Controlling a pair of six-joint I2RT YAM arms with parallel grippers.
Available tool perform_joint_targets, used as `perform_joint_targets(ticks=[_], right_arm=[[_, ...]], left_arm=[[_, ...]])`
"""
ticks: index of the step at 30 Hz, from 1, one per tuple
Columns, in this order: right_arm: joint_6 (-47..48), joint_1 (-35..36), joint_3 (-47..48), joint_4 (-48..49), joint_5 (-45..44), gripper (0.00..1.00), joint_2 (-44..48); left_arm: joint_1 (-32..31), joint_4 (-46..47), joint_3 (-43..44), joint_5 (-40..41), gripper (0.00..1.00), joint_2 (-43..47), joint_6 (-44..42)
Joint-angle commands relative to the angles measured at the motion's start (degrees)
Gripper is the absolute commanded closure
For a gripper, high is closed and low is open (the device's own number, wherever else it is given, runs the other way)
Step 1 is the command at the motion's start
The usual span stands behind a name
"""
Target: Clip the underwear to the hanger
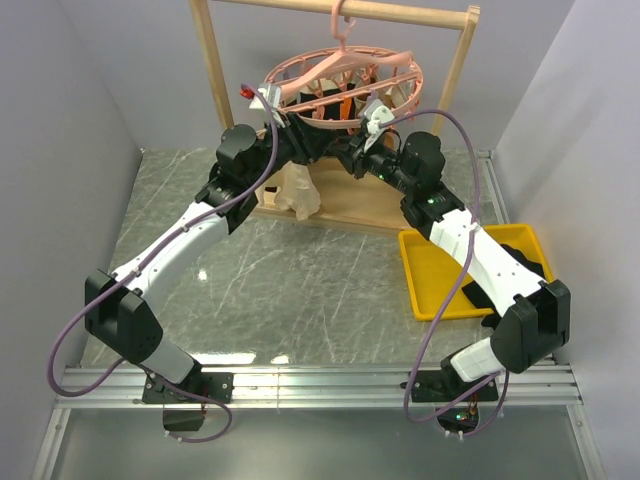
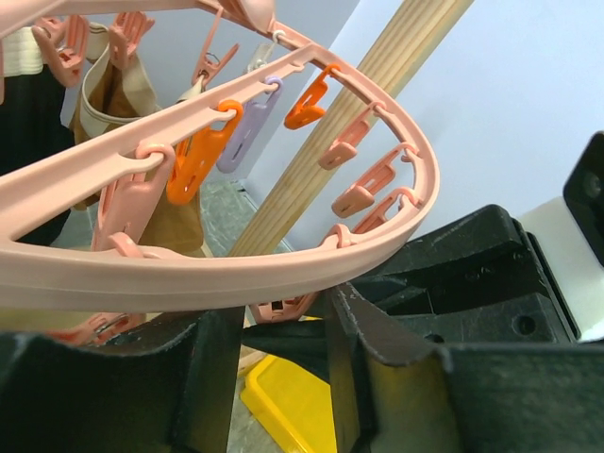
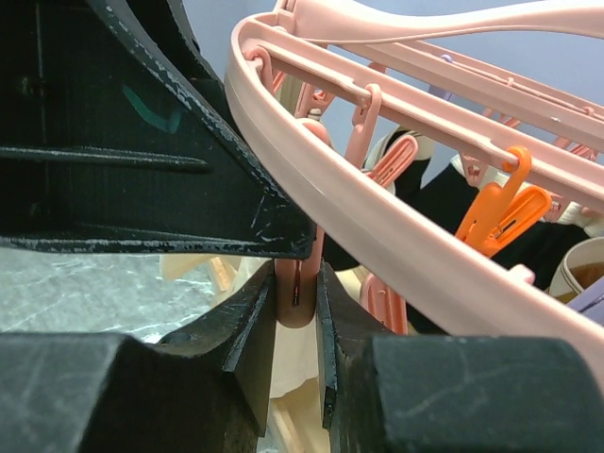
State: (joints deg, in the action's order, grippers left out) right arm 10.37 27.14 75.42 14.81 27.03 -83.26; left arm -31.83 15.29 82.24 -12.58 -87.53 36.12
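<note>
Up close on the right wrist camera, we saw the right gripper [image 3: 295,276] clamped on a pink clip [image 3: 295,310], its rough black fingers squeezing the clip from both sides. Just below hung the underwear [image 3: 294,377], soft cream cloth filling the slot between those fingers. Above swept the hanger [image 3: 377,226], smooth glossy pink plastic. Its ring curved off to the right, with an orange clip [image 3: 500,212] dangling from a crossbar.

Over on the left wrist camera, the left gripper [image 2: 283,326] sat right under the ring's outer edge. There was a gap between its fingers and a second pink clip [image 2: 281,304] at the tips. We could not tell whether the jaws pressed it or merely flanked it. This view gave us the round wooden post [image 2: 359,123] slanting close behind the ring, and a lilac clip [image 2: 247,132].

The top camera showed what neither wrist did. Both arms met under the hanger, which hung by its hook from the rack bar [image 1: 400,13]. The underwear draped below the ring beside the left wrist. The marbled table [image 1: 300,290] spread wide between the arms. A yellow tray [image 1: 425,290] lay by the right forearm, and grey walls stood close on either side.
</note>
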Motion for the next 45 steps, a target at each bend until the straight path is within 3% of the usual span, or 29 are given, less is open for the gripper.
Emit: perform_joint_targets(ticks=[1, 13, 18, 20, 21, 24, 26, 36, 41, 45], right_arm=[[1.58, 2.66, 0.61, -2.15, 1.1, 1.0, 1.88], [1.67, 4.06, 1.84, -4.0, -0.57, 1.0, 1.26], [1.49, 4.24, 2.1, -5.05, 0.13, 1.0, 1.18], [1.32, 4.16, 2.19, -6.1, 0.04, 0.86, 1.44], [1.32, 3.98, 2.1, -6.54, -0.22, 0.71, 1.52], [1.06, 2.58, 0.09, -7.34, 0.39, 0.54, 2.84], [-0.87, 1.44, -1.58, -6.55, 1.71, 0.5, 4.33], [-20.47, -3.93, -20.65, 5.84, 14.71, 0.54, 7.51], [-27.76, -4.37, -21.28, 10.23, 17.18, 0.58, 0.5], [-33.3, -6.47, -16.46, 14.36, 18.59, 0.59, -6.63]], left_arm=[[0.02, 5.01, 4.25, 3.7, 0.57, -0.54, 1.32], [0.02, 5.63, 4.95, 6.87, 0.6, -0.98, 1.24], [0.19, 5.89, 5.48, 5.55, 0.9, -1.16, 0.88], [0.19, 5.8, 5.13, 5.11, 1.0, -0.98, 1.06], [0.28, 5.63, 4.87, 5.02, 1.0, -0.81, 1.15], [0.63, 5.45, 4.07, 4.23, 1.0, -0.28, 1.23], [0.81, 5.45, 3.64, 4.06, 1.0, -0.1, 1.15], [1.78, 5.19, 3.9, 1.51, 1.0, 0.34, 2.03], [2.13, 4.22, 3.02, -0.6, 1.0, 1.48, 2.03], [2.74, 3.61, 2.05, -2.97, 1.0, 3.32, 0.71]])
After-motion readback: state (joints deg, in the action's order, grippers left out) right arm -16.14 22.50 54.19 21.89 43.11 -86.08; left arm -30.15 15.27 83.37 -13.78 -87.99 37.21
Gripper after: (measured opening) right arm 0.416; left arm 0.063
